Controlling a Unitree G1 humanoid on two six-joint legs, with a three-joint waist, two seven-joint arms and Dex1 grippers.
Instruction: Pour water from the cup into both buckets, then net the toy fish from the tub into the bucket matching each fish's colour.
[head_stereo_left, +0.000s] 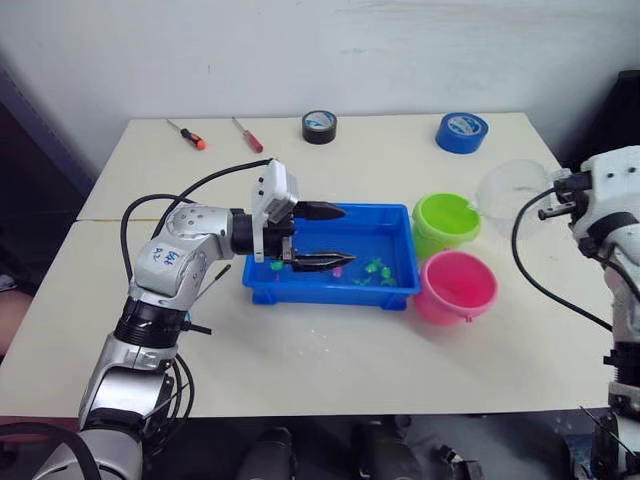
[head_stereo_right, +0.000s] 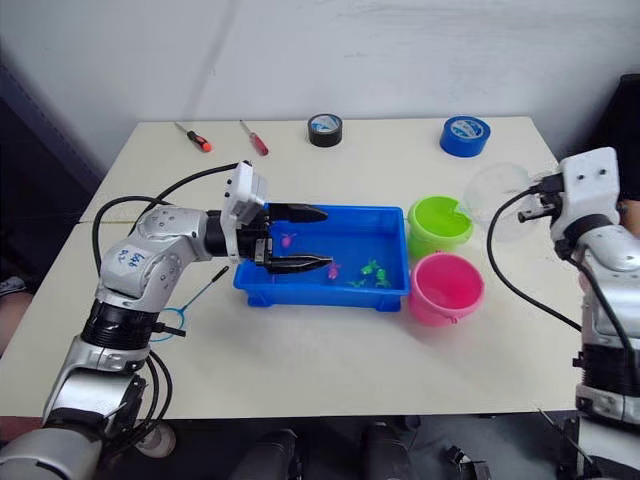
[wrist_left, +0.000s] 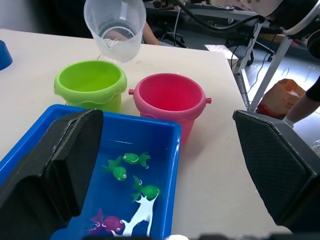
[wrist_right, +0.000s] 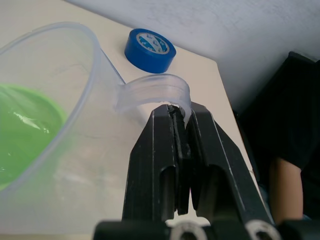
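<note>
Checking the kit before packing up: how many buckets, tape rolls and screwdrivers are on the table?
Buckets: 2 (lime green, pink)
Tape rolls: 2 (black, blue)
Screwdrivers: 2 ()
Total: 6

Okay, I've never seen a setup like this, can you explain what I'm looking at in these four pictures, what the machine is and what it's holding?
It is a humanoid robot with two arms. Two pictures look down from its head; two come from cameras on its wrists. On the table sit a blue tub with small pink and green toy fish, a green bucket and a pink bucket, plus tape rolls and screwdrivers at the far edge. The right gripper pinches the handle of a clear cup tilted over the green bucket. The left gripper hangs open over the tub.
</note>
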